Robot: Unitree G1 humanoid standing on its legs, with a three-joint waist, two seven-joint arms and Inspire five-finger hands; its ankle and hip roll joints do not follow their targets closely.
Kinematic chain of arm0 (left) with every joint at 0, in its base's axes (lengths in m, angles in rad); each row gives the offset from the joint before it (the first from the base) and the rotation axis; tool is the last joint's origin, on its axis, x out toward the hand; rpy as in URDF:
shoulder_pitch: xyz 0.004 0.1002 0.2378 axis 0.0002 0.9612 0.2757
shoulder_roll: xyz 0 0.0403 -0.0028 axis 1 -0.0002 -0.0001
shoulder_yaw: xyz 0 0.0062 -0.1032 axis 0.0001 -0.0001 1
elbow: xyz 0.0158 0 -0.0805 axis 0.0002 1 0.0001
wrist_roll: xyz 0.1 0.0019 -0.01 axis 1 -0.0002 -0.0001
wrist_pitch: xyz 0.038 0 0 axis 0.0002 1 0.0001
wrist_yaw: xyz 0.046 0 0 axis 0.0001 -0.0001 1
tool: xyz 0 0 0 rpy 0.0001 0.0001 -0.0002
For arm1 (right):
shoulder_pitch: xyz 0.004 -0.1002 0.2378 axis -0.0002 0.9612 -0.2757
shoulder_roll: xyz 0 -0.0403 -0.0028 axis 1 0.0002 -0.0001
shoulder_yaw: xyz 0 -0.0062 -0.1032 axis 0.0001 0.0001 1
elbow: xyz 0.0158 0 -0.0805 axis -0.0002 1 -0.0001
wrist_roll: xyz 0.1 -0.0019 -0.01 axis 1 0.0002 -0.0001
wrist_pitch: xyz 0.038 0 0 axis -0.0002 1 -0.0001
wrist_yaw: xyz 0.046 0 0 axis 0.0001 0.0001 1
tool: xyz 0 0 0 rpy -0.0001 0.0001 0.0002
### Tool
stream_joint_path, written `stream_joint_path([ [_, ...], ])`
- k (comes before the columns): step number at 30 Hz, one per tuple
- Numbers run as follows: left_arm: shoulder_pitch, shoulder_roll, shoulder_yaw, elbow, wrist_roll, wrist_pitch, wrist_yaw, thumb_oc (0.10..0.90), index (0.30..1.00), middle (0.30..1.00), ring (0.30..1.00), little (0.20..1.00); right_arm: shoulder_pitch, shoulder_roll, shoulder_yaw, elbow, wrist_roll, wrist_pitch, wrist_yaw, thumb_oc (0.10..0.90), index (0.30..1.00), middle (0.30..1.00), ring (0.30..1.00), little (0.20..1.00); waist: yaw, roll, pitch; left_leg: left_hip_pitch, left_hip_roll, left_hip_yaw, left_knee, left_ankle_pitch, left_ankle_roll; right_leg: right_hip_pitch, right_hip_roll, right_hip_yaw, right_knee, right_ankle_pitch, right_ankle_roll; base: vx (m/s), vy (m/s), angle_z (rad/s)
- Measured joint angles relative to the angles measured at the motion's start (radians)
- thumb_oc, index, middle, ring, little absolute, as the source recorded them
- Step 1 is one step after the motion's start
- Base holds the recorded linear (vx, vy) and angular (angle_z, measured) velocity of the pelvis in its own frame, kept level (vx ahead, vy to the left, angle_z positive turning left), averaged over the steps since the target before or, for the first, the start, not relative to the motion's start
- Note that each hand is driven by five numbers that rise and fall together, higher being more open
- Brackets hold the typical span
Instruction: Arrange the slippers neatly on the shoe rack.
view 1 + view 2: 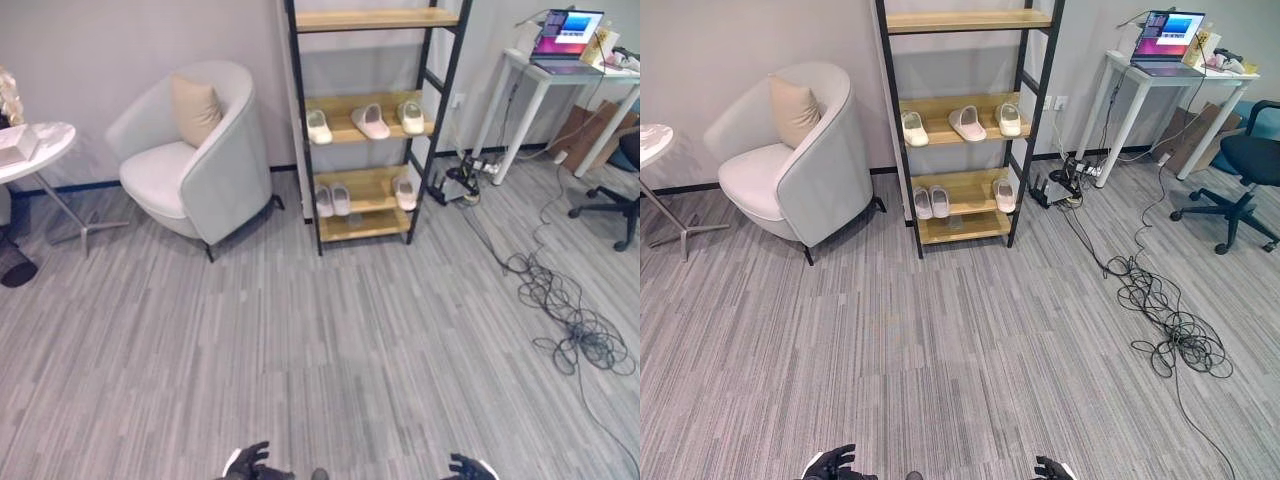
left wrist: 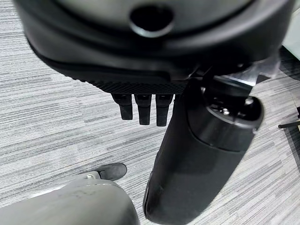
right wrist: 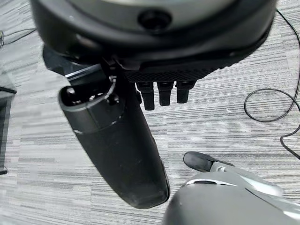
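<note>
Far across the floor, six pale slippers (image 1: 371, 121) sit on the shoe rack (image 1: 370, 190), three on each of two wooden shelves. Both the left hand (image 1: 250, 462) and right hand (image 1: 468, 467) hang near the bottom edge, fingers relaxed and straight, holding nothing.

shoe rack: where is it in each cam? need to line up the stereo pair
Left eye view: shoe rack at top, just right of centre, slippers on its shelves.
Right eye view: shoe rack at top centre.
Left wrist view, right wrist view: not in it.
Shared landmark: the armchair stands to the rack's left in both eye views.
</note>
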Motion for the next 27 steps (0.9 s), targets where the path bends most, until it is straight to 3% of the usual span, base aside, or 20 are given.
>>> stream_joint_path([
  [5,-0.014,0.001,-0.001,0.001,-0.001,0.0,0.0,0.8,0.9,0.9,0.9,0.9,-0.008,0.002,0.006,0.0,0.0,0.0,0.001,0.8,0.9,0.9,0.9,0.9,0.002,-0.007,0.019,-0.023,0.013,0.001,0.044,-0.005,-0.017,-0.003,0.012,0.003,0.0,-0.007,-0.013,-0.02,-0.092,0.01],
  [8,-0.067,0.01,0.001,0.008,-0.002,0.0,-0.001,0.8,0.9,0.9,0.9,0.9,-0.044,0.008,0.008,0.003,0.001,0.001,0.003,0.8,0.9,0.9,0.9,0.9,0.008,-0.044,0.077,-0.094,0.004,0.001,0.171,0.016,-0.083,-0.008,-0.003,0.006,0.0,-0.004,-0.05,0.04,-0.08,0.04],
  [10,-0.087,0.015,0.003,0.024,-0.002,-0.001,0.0,0.8,0.9,0.9,0.9,0.9,-0.051,0.003,0.008,0.003,0.001,0.0,0.001,0.8,0.9,0.9,0.9,0.9,0.008,-0.063,0.087,-0.138,-0.002,0.0,0.255,0.02,-0.098,-0.003,-0.016,0.006,0.0,0.008,-0.076,0.11,-0.049,-0.07],
  [12,-0.095,0.009,0.004,0.026,-0.002,-0.002,0.0,0.8,0.9,0.9,0.9,0.9,-0.055,-0.001,0.009,0.003,0.002,-0.001,-0.001,0.8,0.9,0.9,0.9,0.9,0.001,-0.062,0.091,-0.181,0.005,0.002,0.323,0.003,-0.094,0.003,-0.015,0.008,0.0,0.005,-0.097,0.18,-0.006,-0.02],
  [16,-0.114,-0.005,0.0,0.025,-0.002,-0.007,0.0,0.8,0.9,0.9,0.9,0.9,-0.045,0.0,0.013,0.004,0.002,0.008,0.0,0.8,0.9,0.9,0.9,0.9,0.002,-0.06,0.096,-0.195,0.03,0.009,0.201,0.009,-0.084,0.002,-0.012,0.008,0.001,-0.006,-0.1,0.21,0.037,0.03],
  [19,-0.118,-0.008,0.0,0.025,-0.002,-0.006,-0.001,0.8,0.9,0.9,0.9,0.9,-0.05,-0.003,0.012,0.003,0.002,0.014,-0.002,0.8,0.9,0.9,0.9,0.9,0.008,-0.058,0.1,-0.205,0.029,0.031,0.083,0.04,-0.095,0.006,-0.015,0.023,0.007,-0.029,-0.087,0.26,0.062,-0.05],
  [21,-0.125,-0.007,0.006,0.024,-0.003,-0.007,-0.001,0.8,0.9,0.9,0.9,0.9,-0.059,-0.001,0.012,0.003,0.002,0.018,-0.001,0.8,0.9,0.9,0.9,0.9,0.033,-0.054,0.1,-0.222,0.026,0.028,0.053,0.063,-0.093,0.013,-0.014,0.047,0.007,-0.043,-0.074,0.23,0.083,-0.42],
  [23,-0.113,-0.004,0.022,0.028,-0.002,-0.005,0.001,0.8,0.9,0.9,0.9,0.9,-0.066,-0.002,0.013,0.003,0.002,0.015,0.0,0.8,0.9,0.9,0.9,0.9,0.047,-0.034,0.09,-0.193,0.03,0.025,0.012,0.08,-0.069,0.047,-0.013,0.081,0.008,-0.061,-0.032,0.32,0.14,-0.71],
  [24,-0.089,-0.002,0.021,0.027,-0.002,-0.005,-0.001,0.8,0.9,0.9,0.9,0.9,-0.065,0.001,0.015,0.003,0.002,0.009,-0.002,0.8,0.9,0.9,0.9,0.9,0.048,-0.03,0.081,-0.157,0.027,0.042,0.013,0.111,0.014,0.078,-0.017,0.096,0.007,-0.092,-0.007,0.27,0.128,-0.37],
  [25,-0.093,0.002,0.021,0.03,-0.001,-0.004,0.001,0.8,0.9,0.9,0.9,0.9,-0.063,0.01,0.016,0.004,0.002,0.009,0.0,0.8,0.9,0.9,0.9,0.9,0.047,-0.048,0.073,-0.149,0.013,0.055,0.017,0.085,0.005,0.08,-0.043,0.096,0.02,-0.106,0.007,0.25,0.138,-0.53],
  [26,-0.092,0.006,0.022,0.025,-0.002,-0.006,0.001,0.8,0.9,0.9,0.9,0.9,-0.059,0.018,0.019,0.002,0.002,0.008,0.006,0.8,0.9,0.9,0.9,0.9,0.06,-0.075,0.069,-0.135,-0.011,0.086,0.022,0.077,0.026,0.061,-0.075,0.096,0.078,-0.149,0.037,0.17,0.103,-0.27],
  [27,-0.094,0.01,0.023,0.026,-0.002,-0.006,0.002,0.8,0.9,0.9,0.9,0.9,-0.065,0.022,0.023,-0.002,0.001,0.006,0.007,0.8,0.9,0.9,0.9,0.9,0.055,-0.083,0.066,-0.133,-0.027,0.087,0.026,0.066,0.037,0.058,-0.087,0.089,0.098,-0.156,0.053,0.25,0.157,-0.4],
])
